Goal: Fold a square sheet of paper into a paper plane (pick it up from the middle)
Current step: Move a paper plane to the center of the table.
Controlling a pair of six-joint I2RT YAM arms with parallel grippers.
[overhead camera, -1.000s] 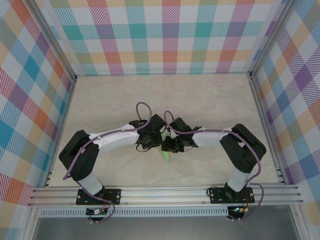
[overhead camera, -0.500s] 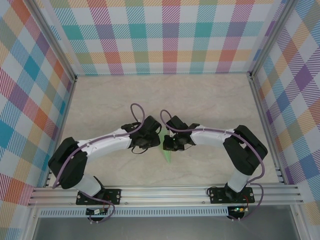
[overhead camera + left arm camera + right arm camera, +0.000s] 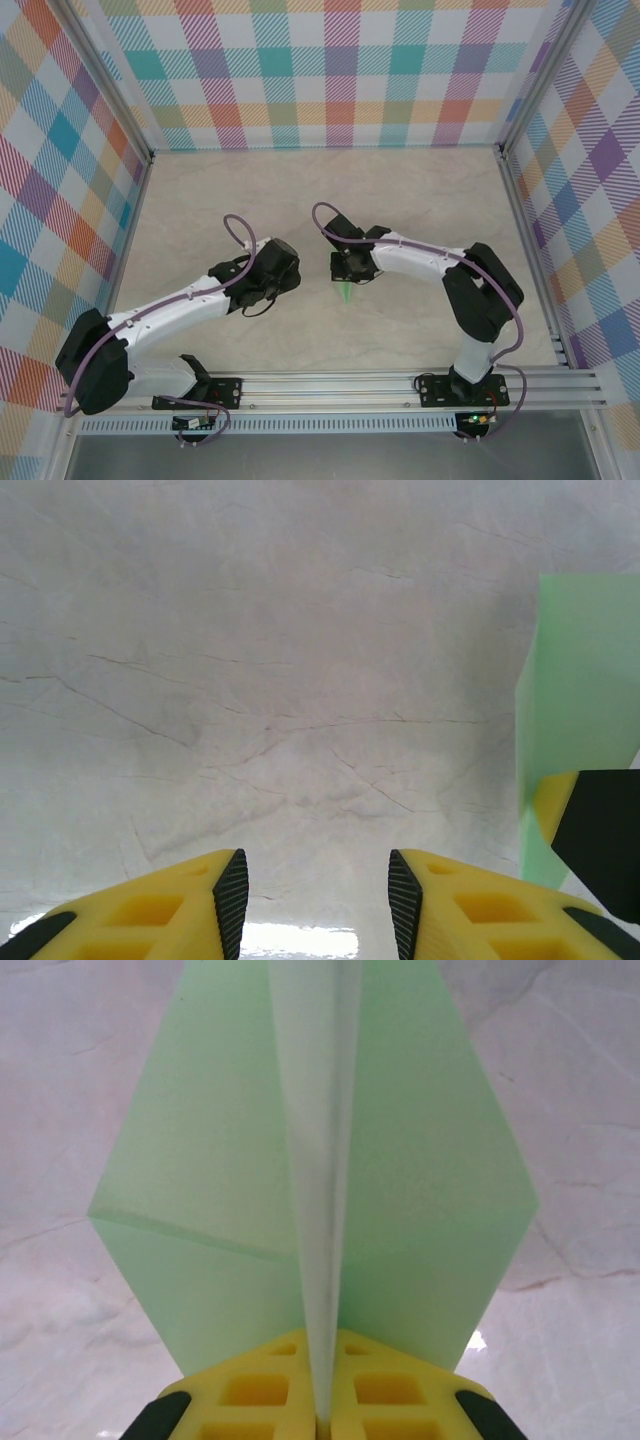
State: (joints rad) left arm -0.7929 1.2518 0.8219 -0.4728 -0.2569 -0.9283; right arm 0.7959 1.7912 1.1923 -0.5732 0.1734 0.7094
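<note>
Right gripper (image 3: 322, 1405) pinches the plane (image 3: 320, 1160) by its crease, left gripper (image 3: 315, 900) half-open, empty (folds look finished), gentle set-down next

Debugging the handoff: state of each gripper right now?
Left gripper: open, holding nothing.
Right gripper: shut on the paper plane, pinched at its centre crease.

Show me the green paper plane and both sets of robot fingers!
paper plane (image 3: 318, 1160): right wrist view, on its centre fold.
right fingers (image 3: 262, 1392): right wrist view, on one yellow finger pinching the plane.
left fingers (image 3: 150, 915): left wrist view, on the yellow top of one open finger.
</note>
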